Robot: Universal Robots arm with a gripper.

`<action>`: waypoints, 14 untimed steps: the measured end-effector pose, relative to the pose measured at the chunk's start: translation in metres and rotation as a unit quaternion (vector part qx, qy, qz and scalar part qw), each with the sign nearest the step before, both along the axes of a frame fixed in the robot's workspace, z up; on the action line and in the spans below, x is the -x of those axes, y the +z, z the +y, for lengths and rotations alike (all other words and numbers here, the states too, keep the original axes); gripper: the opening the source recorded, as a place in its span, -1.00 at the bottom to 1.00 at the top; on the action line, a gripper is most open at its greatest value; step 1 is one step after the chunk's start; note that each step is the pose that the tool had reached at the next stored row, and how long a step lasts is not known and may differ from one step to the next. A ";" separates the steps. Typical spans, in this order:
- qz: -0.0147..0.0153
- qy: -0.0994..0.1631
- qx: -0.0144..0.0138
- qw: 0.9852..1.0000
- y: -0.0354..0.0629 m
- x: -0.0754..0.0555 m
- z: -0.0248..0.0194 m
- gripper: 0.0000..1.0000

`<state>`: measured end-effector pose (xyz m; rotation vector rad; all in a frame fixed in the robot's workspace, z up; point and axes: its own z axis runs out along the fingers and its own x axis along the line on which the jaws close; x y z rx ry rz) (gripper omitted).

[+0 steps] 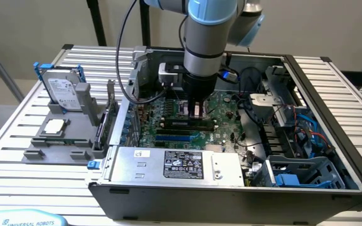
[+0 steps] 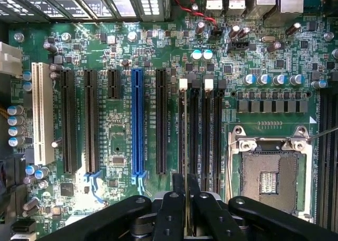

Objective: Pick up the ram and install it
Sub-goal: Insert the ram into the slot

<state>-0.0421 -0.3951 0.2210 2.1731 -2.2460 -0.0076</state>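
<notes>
Ram (image 2: 184,146) sits edge-on in our end effector (image 2: 186,209), clamped narrow, lined over a black motherboard slot (image 2: 193,130).

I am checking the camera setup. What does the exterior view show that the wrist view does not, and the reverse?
Exterior view: the hard drive and processor chip on the grey stand outside the case, and the power supply. Wrist view: the empty processor socket and the ram seen edge-on, held in the shut gripper over the memory slots. Both: the green motherboard and the blue slot.
</notes>
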 end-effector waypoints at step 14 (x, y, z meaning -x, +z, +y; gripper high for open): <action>0.001 0.000 0.000 1.000 0.0115 0.000 0.0000 -0.57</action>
